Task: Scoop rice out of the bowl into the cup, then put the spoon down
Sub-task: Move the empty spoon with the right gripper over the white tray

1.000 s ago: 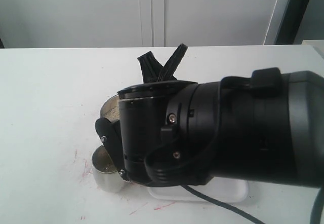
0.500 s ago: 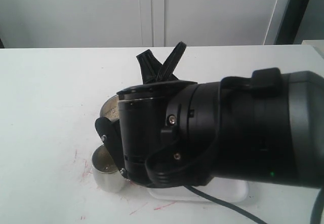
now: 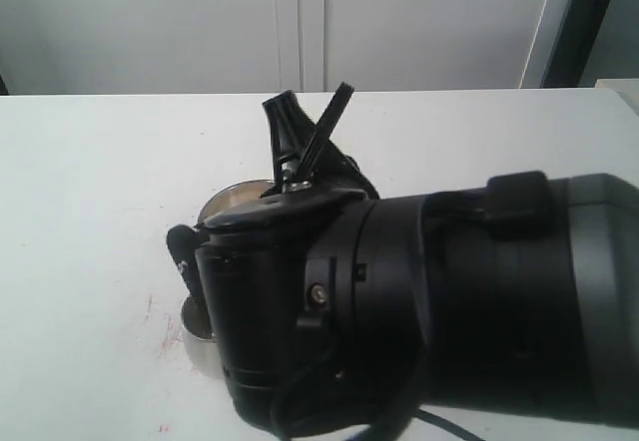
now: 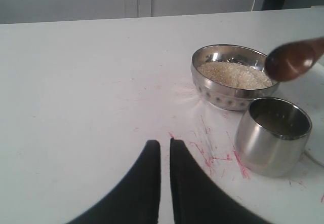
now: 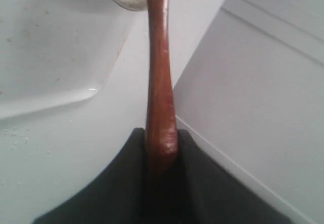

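Exterior view shows mostly the right arm [image 3: 449,301], whose black bulk hides the middle of the white worktop [image 3: 90,212]. Past its edge only a sliver of the steel bowl [image 3: 214,210] and, nearer the camera, part of the steel cup [image 3: 194,337] peek out. Neither the spoon nor any grip can be read from here. Left wrist view gives the layout plainly. The left hand [image 4: 165,149] is held well above bare worktop with its two fingers pressed almost together, just a thin slit between them, pinching nothing, well apart from the vessels. The bowl holds a level bed of rice [image 4: 233,74], and the cup stands just beside it on the side nearer this camera, its mouth up and a thin layer seemingly at its bottom. The wooden spoon [image 4: 292,59] hovers with its oval head above the bowl's rim, higher than the cup and a little beyond it. Whether the head carries grains cannot be told. Right wrist view shows the right hand [image 5: 162,139] pinching the end of the handle. The handle runs straight out from the fingers toward the bowl, past a white tray [image 5: 45,57]. Judging from this, the right hand alone does the work: the spoon's long axis points from it to the bowl, and the cup lies a short sideways shift from the head.
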Robot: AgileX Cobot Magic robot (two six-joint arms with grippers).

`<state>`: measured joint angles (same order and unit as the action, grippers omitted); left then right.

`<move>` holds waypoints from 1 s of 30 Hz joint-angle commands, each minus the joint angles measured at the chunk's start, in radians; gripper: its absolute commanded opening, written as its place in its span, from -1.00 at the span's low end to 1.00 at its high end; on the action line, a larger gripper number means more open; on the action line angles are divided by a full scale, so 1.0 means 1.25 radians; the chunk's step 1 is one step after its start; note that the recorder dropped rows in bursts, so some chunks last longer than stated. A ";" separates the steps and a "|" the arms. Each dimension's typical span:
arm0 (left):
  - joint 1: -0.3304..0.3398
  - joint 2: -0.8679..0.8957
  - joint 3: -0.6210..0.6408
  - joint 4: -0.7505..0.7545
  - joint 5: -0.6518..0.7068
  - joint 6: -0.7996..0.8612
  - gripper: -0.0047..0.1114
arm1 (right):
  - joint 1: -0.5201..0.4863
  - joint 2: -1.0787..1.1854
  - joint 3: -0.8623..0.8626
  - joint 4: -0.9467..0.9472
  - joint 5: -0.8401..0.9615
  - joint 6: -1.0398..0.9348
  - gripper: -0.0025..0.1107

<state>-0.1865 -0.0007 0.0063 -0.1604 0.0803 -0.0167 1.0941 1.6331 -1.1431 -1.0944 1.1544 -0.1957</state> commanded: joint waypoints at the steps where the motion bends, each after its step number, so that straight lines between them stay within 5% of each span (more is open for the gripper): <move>1: -0.001 0.001 -0.005 -0.008 -0.003 -0.001 -0.67 | 0.001 0.000 0.004 -0.081 0.053 0.167 -0.96; 6: -0.001 0.001 -0.005 -0.008 -0.003 -0.001 -0.67 | 0.001 -0.020 0.004 -0.010 0.053 0.331 -0.96; 15: -0.001 0.001 -0.005 -0.008 -0.003 -0.001 -0.67 | -0.038 -0.142 0.015 0.419 0.053 0.914 -0.96; 21: -0.001 0.001 -0.005 -0.008 -0.003 -0.001 -0.67 | -0.038 -0.148 0.095 0.585 0.053 1.110 -0.96; 27: -0.001 0.001 -0.005 -0.008 -0.003 -0.001 -0.67 | -0.041 -0.148 0.181 0.490 -0.017 1.214 -0.96; 30: -0.001 0.001 -0.005 -0.008 -0.003 -0.001 -0.67 | -0.124 -0.148 0.169 0.413 -0.125 1.213 -0.96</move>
<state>-0.1865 -0.0007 0.0063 -0.1604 0.0803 -0.0167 1.0056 1.4516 -0.9230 -0.5254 1.0786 1.3070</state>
